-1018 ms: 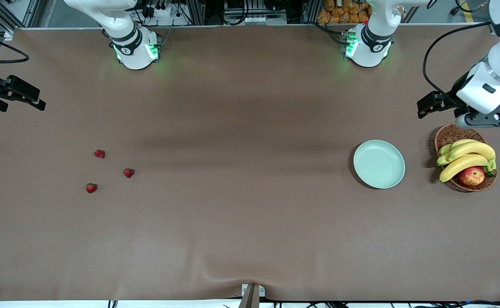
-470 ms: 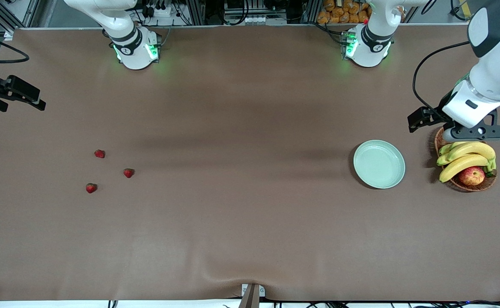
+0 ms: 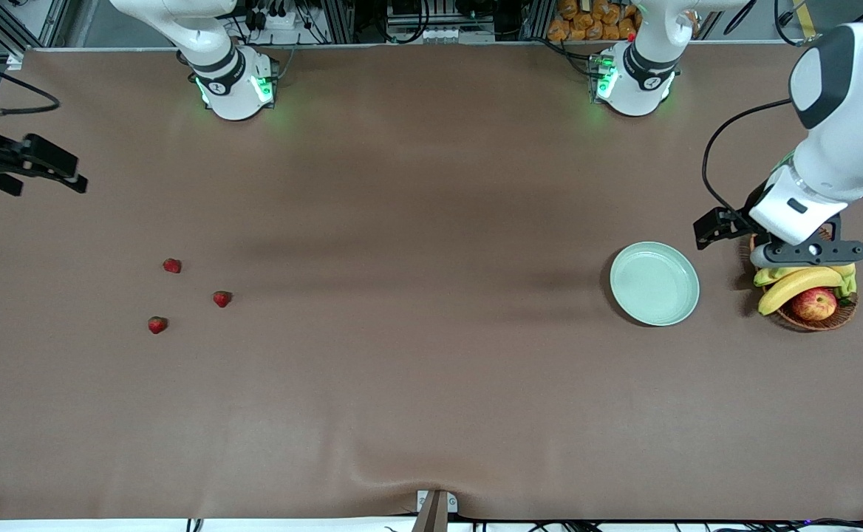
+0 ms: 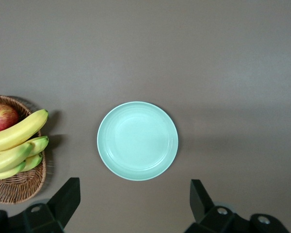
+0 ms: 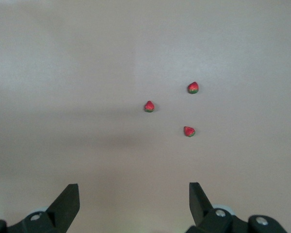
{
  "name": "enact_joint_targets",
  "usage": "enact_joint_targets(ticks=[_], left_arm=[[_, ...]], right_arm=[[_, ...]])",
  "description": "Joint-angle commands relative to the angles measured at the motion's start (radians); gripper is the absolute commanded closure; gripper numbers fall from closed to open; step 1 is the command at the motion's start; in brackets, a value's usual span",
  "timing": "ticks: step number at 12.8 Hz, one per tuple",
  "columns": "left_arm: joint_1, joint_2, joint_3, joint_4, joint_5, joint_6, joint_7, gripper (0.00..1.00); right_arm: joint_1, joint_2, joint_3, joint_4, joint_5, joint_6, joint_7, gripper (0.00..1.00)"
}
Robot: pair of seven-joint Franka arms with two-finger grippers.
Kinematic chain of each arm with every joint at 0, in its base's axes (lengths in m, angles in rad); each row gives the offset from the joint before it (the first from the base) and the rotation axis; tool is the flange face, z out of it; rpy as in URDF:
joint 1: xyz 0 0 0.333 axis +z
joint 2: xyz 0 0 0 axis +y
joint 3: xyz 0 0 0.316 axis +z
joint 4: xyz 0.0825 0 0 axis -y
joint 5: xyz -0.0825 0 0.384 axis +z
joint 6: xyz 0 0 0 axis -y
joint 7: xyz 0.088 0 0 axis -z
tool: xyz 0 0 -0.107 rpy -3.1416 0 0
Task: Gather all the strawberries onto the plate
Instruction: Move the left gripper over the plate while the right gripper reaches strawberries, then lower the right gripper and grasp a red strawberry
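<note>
Front view: three strawberries (image 3: pixel 172 265) lie well apart from the empty plate (image 3: pixel 654 284), toward the right arm's end. Left pincer (image 4: pixel 136 204) above the plate and right pincer (image 5: pixel 133 206) above the berries both gape, empty, likely ready to pick.

You have three tiny red strawberries with dark green tops: one (image 3: pixel 172 265), a second (image 3: pixel 222 298) and a third (image 3: pixel 157 324). You have one round, shallow, pale mint-green plate (image 3: pixel 654 283) with a raised rim. You have one brown wicker basket (image 3: pixel 838 316). In it you can count one red-yellow apple (image 3: pixel 813 303) and one bunch of yellow bananas (image 3: pixel 797 281); the left wrist view shows four bananas in that bunch, though some may be hidden. You have two white robot arms, each ending in one black two-finger pincer: the left pincer (image 4: pixel 135 201) and the right pincer (image 5: pixel 134 204). All of it sits on one brown desk (image 3: pixel 431 384).
</note>
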Motion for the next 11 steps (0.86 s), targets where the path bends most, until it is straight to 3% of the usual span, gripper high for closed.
enact_joint_targets(ticks=[1, 6, 11], left_arm=[[-0.004, 0.021, -0.002, 0.006, 0.008, 0.041, -0.01, 0.0], [-0.007, 0.077, -0.005, 0.003, 0.008, 0.097, -0.012, 0.0], [-0.004, 0.12, -0.017, -0.003, 0.008, 0.113, -0.012, 0.0]], right_arm=[[0.032, 0.094, -0.002, 0.004, 0.012, 0.04, 0.015, 0.0], [0.027, 0.266, -0.002, 0.002, 0.01, 0.216, 0.004, 0.0], [0.035, 0.47, -0.002, -0.025, 0.02, 0.293, 0.089, 0.0]])
